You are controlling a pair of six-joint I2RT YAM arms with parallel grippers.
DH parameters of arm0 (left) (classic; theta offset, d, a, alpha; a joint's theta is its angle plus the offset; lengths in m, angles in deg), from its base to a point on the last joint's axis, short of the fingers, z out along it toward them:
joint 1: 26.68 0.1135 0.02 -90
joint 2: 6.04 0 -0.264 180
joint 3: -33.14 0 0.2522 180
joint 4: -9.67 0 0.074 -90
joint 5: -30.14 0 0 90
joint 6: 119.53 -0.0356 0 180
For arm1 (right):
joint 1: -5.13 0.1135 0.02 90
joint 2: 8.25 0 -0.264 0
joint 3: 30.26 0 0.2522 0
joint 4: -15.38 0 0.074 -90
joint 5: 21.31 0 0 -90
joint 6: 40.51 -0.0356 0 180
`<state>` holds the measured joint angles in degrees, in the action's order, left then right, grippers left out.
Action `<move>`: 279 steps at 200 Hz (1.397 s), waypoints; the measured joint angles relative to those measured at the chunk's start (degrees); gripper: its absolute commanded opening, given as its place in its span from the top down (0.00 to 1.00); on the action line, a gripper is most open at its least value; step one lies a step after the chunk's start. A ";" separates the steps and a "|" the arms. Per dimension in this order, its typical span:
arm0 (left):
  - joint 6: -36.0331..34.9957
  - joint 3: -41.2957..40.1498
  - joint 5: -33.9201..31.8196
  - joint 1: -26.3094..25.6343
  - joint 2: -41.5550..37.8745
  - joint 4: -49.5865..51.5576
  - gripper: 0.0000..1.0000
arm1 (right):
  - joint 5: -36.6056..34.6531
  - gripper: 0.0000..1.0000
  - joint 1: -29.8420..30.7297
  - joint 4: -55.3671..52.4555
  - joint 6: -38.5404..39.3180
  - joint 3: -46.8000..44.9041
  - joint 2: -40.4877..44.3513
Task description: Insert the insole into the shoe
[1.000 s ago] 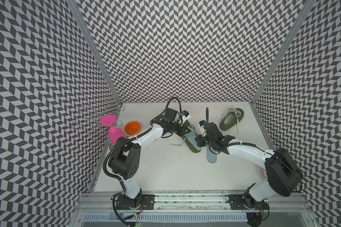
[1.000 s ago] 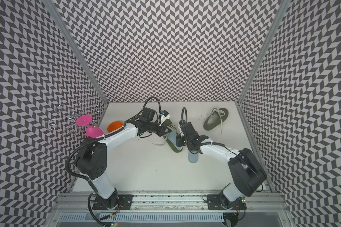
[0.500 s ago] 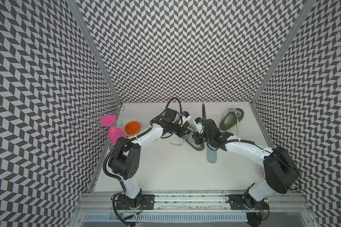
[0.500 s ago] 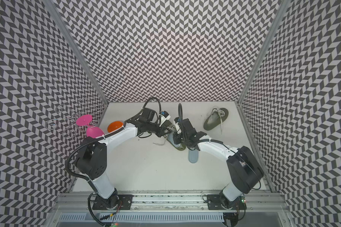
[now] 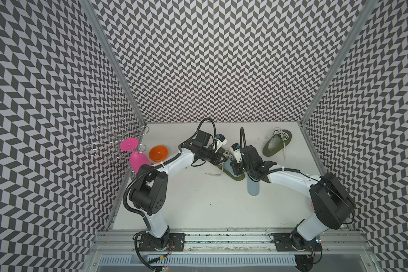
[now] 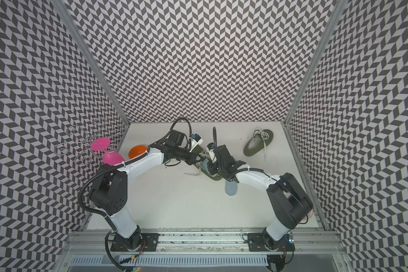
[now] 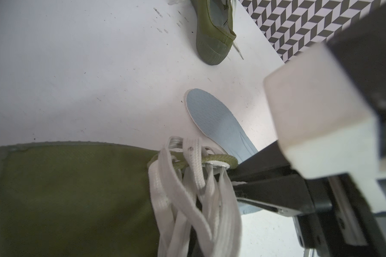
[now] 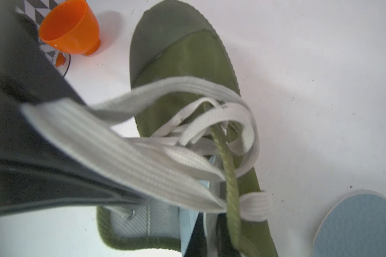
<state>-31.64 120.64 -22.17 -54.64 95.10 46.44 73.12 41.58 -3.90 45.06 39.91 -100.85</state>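
Two claws meet at the olive shoe [image 8: 187, 66] on the tabletop [image 5: 198, 200]: the left claw [image 7: 233, 178] is closed on its laced eyelet edge, and the right claw [image 5: 235, 169] is closed on the pale blue insole [image 5: 228, 167], which sits partly inside the shoe's opening. A second insole [image 5: 253, 188] lies just beside; a second shoe [image 5: 275, 148] is well apart.

left arm [image 5: 174, 162] and right arm [image 5: 290, 179] white-shelled, bulky black joints [image 5: 149, 195], black ribbed cables [image 5: 125, 200], black base plates [image 5: 177, 242]

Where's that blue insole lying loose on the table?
In both top views the blue insole lies flat on the table, beside the green shoe between the arms, partly under the right arm.
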 measured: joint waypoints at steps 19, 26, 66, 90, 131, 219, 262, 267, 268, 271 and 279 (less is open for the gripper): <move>-1.79 0.35 -0.85 0.00 0.00 1.07 1.00 | -0.35 1.00 0.09 -0.87 3.37 0.57 0.00; -2.38 0.52 -1.05 0.00 0.02 1.55 1.00 | -0.61 1.00 0.09 -1.11 4.42 0.57 0.00; -4.28 1.51 -1.18 -0.02 0.59 3.32 1.00 | -3.34 1.00 0.13 -1.49 9.99 0.55 0.00; -4.98 2.47 -1.33 -0.11 0.94 4.33 1.00 | -4.70 1.00 0.13 -1.92 13.14 0.55 0.00; -5.55 3.08 -0.87 -0.24 1.64 4.90 1.00 | -4.50 1.00 0.13 -1.64 16.31 0.52 0.00; -0.28 0.87 0.48 1.44 1.64 2.43 1.00 | 8.48 1.00 -2.10 10.25 7.58 -7.34 -1.05; 3.32 -2.99 -0.94 1.90 1.07 -1.57 1.00 | 13.42 1.00 -2.14 9.44 -0.70 -5.53 -3.19; 3.85 -3.48 -1.05 1.95 0.92 -1.99 1.00 | 13.70 1.00 -2.12 9.42 -1.60 -5.55 -3.39; 3.89 -3.56 -1.09 1.95 0.90 -2.08 1.00 | 13.79 1.00 -2.12 9.40 -1.86 -5.55 -3.43; 4.31 -3.89 -1.25 1.95 0.79 -2.40 1.00 | 13.94 1.00 -2.12 9.40 -2.58 -5.57 -3.56; 5.14 -4.70 -1.66 1.97 0.46 -3.17 1.00 | 14.43 1.00 -2.14 9.46 -4.07 -5.70 -3.98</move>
<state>-26.50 115.94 -23.83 -52.68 95.56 43.27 87.55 39.43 5.56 41.00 34.20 -104.83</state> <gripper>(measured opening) 0.056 0.075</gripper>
